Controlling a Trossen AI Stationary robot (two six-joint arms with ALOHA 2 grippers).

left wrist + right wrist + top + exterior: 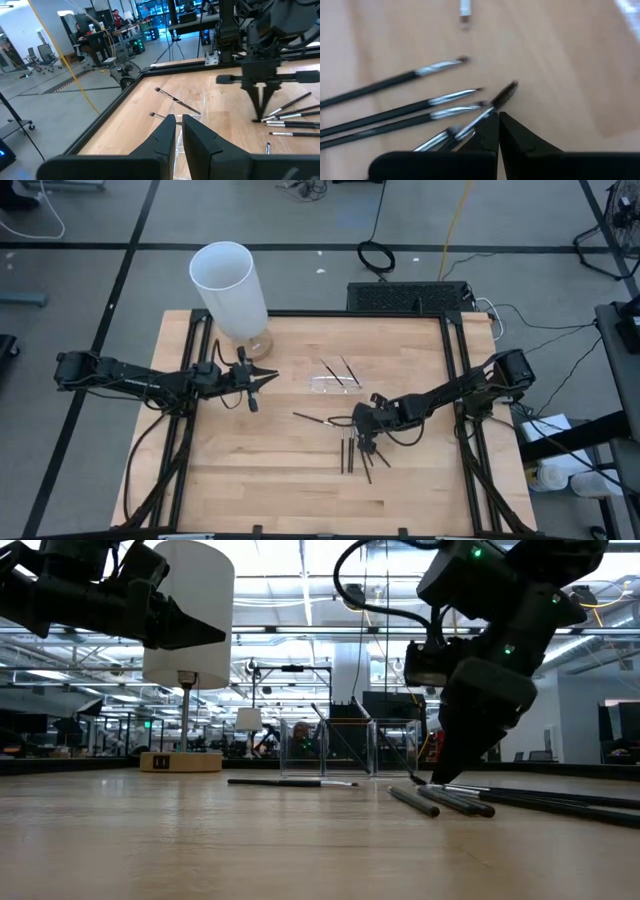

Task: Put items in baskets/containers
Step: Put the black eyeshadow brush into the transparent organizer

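I am pressing my right hand (357,423), fingers together, down among the loose brushes (352,452) at lower centre of the table (250,480), likely to pinch one. The clear tray (333,383) is waiting just above, two brushes across it. My left hand (266,377), nearly closed and empty, is hovering centre-left.

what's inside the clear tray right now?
Two brushes lie side by side in the clear tray, tips sticking out past its far edge. The rest lie loose on the table. The tray's transparent walls barely show, so anything smaller inside it can't be ruled out.
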